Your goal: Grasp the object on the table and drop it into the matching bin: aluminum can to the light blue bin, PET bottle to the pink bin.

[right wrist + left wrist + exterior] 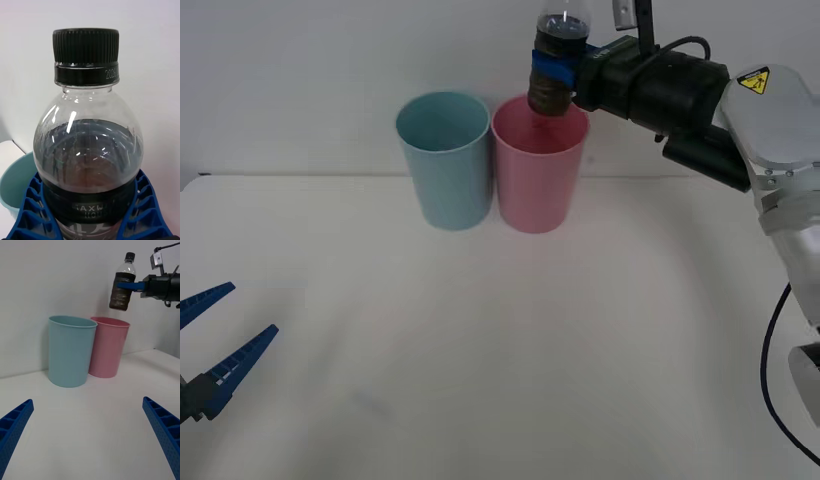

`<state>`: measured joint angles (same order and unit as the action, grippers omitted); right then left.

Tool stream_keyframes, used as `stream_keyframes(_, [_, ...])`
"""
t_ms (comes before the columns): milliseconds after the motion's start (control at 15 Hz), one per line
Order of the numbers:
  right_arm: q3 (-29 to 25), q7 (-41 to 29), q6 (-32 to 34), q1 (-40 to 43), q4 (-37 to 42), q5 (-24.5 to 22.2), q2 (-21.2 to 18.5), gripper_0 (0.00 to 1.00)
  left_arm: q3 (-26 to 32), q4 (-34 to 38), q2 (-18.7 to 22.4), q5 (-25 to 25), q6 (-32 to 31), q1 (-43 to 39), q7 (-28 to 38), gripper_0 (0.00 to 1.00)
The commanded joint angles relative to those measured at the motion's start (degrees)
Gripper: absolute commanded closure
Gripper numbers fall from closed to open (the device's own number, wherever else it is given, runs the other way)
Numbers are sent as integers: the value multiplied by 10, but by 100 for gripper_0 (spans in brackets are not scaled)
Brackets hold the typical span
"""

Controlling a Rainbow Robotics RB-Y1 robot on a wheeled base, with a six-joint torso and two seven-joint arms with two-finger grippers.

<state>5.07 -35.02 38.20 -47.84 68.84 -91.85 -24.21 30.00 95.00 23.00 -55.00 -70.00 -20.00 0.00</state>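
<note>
we see the right hand (pixel 558 68) reaching in from the right side, raised above the desk (pixel 480 350) with its blue ribbed fingers (pixel 32 210) clamped on the pet bottle (pixel 558 60) around its dark lower body. the bottle is off the desk, held roughly upright with a slight tilt, black cap (pixel 86 52) on top, and its base hangs just above the open mouth of the pink bin (pixel 539 165), over the rear part of the rim as the front view shows it. in the left wrist view the bottle (pixel 123 285) sits clear of the pink bin (pixel 108 347), with a gap of bare wall between its base and the rim, and the right hand (pixel 131 286) grips it from the side. in the right wrist view the bottle (pixel 88 150) stands close up between the two fingers, clear upper body over a dark band with pale lettering we cannot read fully, and a piece of the light blue bin (pixel 17 180) shows beside it, lower down. the light blue bin (pixel 444 158) stands upright on the desk just to the left of the pink one, the two side by side and touching or very nearly so, both near the far edge of the desk against the pale wall. the left hand (pixel 205 345) rests low at the near left corner of the front view, fingers (pixel 15 427) spread wide apart and holding nothing, well apart from both bins; from its wrist camera the light blue bin (pixel 70 350) stands nearer than the pink one.
</note>
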Motion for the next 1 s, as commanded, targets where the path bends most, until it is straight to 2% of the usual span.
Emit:
stream_keyframes(67, [0, 0, -2, -5, -8, 0, 4, 93, 0, 0, 0, 0, 0, 0, 0, 0])
stream_keyframes(133, [0, 0, -2, -5, -8, -1, 5, 87, 0, 0, 0, 0, 0, 0, 0, 0])
stream_keyframes(200, [0, 2, -5, -5, -7, 0, 5, 7, 0, 0, 0, 0, 0, 0, 0, 0])
stream_keyframes(267, [0, 6, -5, -4, -8, 0, 5, 0, 0, 0, 0, 0, 0, 0, 0, 0])
stream_keyframes(800, [0, 36, 9, 2, -1, 18, 5, 0, 0, 0, 0, 0, 0, 0, 0, 0])
stream_keyframes(1000, [-6, 39, 7, 71, 96, 18, -4, 0, 0, 0, 0, 0, 0, 0, 0, 0])
